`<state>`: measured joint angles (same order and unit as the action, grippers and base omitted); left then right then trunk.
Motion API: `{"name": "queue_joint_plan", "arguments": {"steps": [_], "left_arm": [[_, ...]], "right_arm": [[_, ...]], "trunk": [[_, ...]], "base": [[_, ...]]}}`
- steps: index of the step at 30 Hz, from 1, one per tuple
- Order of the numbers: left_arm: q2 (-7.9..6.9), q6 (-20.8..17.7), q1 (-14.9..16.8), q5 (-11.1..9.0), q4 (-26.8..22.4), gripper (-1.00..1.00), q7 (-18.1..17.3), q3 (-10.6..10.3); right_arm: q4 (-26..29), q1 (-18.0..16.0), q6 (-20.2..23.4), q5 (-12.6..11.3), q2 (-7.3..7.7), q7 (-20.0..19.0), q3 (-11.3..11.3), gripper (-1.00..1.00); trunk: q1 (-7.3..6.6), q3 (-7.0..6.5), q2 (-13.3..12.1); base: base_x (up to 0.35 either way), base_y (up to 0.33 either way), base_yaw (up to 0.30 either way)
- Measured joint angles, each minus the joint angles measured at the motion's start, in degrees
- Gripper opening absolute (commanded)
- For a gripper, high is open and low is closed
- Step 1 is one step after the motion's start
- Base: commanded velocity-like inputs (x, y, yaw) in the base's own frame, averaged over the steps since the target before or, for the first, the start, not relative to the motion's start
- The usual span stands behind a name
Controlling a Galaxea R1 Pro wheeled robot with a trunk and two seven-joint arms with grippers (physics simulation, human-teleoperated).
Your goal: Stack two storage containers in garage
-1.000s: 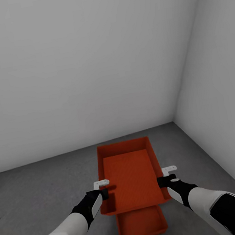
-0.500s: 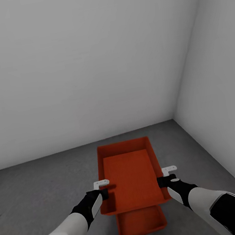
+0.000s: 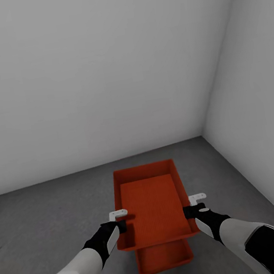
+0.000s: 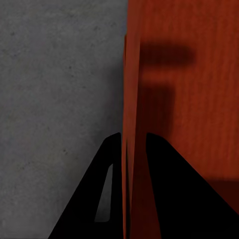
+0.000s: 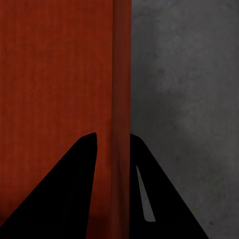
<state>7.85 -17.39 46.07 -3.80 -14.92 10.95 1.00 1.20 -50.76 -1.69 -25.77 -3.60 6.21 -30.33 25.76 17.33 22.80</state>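
Observation:
I hold one orange-red storage container (image 3: 151, 206) level in front of me, above the dark grey floor (image 3: 44, 225). My left gripper (image 3: 120, 224) is shut on its left wall and my right gripper (image 3: 189, 211) is shut on its right wall. The left wrist view has the left gripper (image 4: 132, 135) pinching the thin red wall (image 4: 130, 89). The right wrist view has the right gripper (image 5: 113, 134) clamped on the other wall (image 5: 121, 74). The second container (image 3: 165, 258) rests on the floor beneath the held one, with only its near end visible.
Pale grey garage walls (image 3: 98, 72) meet in a corner (image 3: 204, 136) ahead on the right. The right wall (image 3: 262, 133) runs close beside the containers. Open concrete lies to the left.
The floor, the wall's base line and the lower container have shifted upward in the picture, so the view has moved. The held container and both arms keep their place in it.

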Motion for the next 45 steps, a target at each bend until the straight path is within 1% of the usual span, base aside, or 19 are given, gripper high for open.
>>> {"name": "queue_joint_plan", "arguments": {"steps": [45], "left_arm": [[0.00, 0.43, -0.01, 0.01, 0.03, -1.00, -0.10, 0.14]], "right_arm": [[0.34, -0.02, 0.00, 0.01, 0.08, 0.13, -0.23, -1.00]], "trunk": [[0.00, 4.15, 0.01]], "base": [[0.000, 0.000, 0.000]]}}
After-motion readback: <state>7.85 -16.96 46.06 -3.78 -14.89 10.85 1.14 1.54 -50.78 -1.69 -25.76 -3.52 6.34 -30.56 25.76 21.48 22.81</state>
